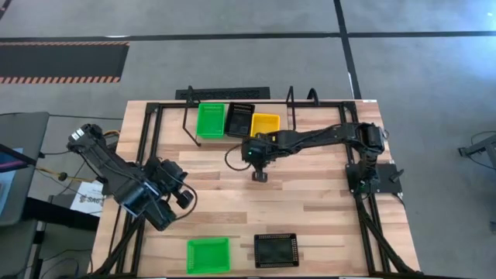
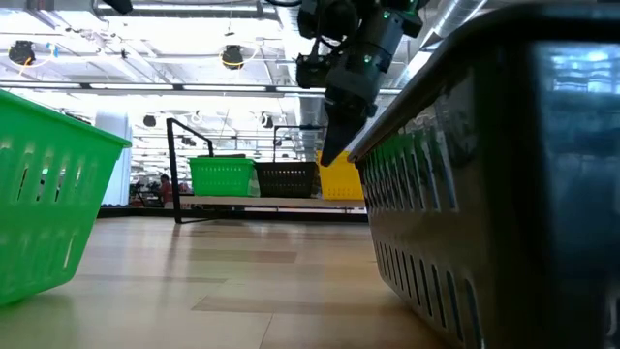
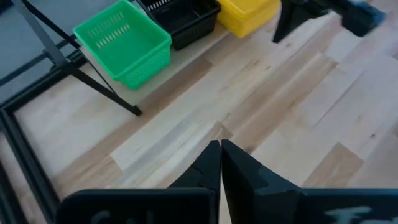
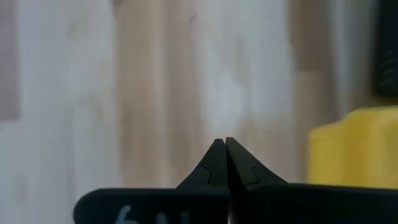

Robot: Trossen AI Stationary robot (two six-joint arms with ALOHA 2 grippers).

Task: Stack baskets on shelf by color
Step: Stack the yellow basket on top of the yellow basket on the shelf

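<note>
Both our left claw (image 1: 182, 198) and right claw (image 1: 260, 176) are pinched shut, empty. Green basket (image 1: 208, 255) and black basket (image 1: 277, 249) wait at the desk's near edge; reaching closed (fingers unopened) could shove one off, never reaching the shelf (image 1: 236, 138).

The left gripper (image 3: 221, 163) is waiting at the left side, fingers pressed together. The right gripper (image 4: 225, 160) is reaching toward the centre, pointing downward, fingers closed and empty.
</note>
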